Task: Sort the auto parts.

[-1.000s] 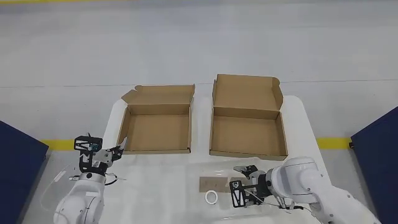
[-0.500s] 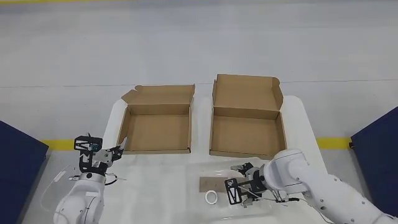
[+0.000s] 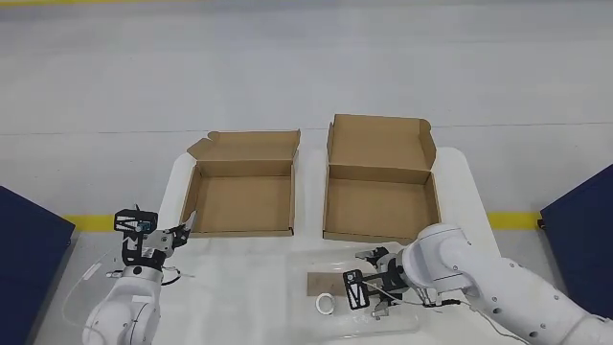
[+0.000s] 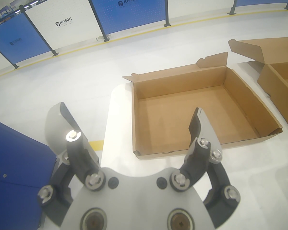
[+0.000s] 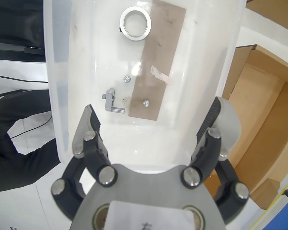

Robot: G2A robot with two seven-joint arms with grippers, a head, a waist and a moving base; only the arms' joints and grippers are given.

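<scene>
The right gripper (image 5: 153, 107) hangs, jaws spread wide and empty, over a clear plastic tray (image 5: 50, 72) holding a silver metal ring (image 5: 135, 23), a small grey bracket (image 5: 110, 100) and a bolt (image 5: 146, 102). The left gripper (image 4: 128, 108), likewise open, hovers near an open brown cardboard box (image 4: 194, 120).

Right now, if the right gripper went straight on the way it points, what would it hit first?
The right gripper would likely meet the bin floor first, near the bracket and a bolt; depth is unclear.
</scene>
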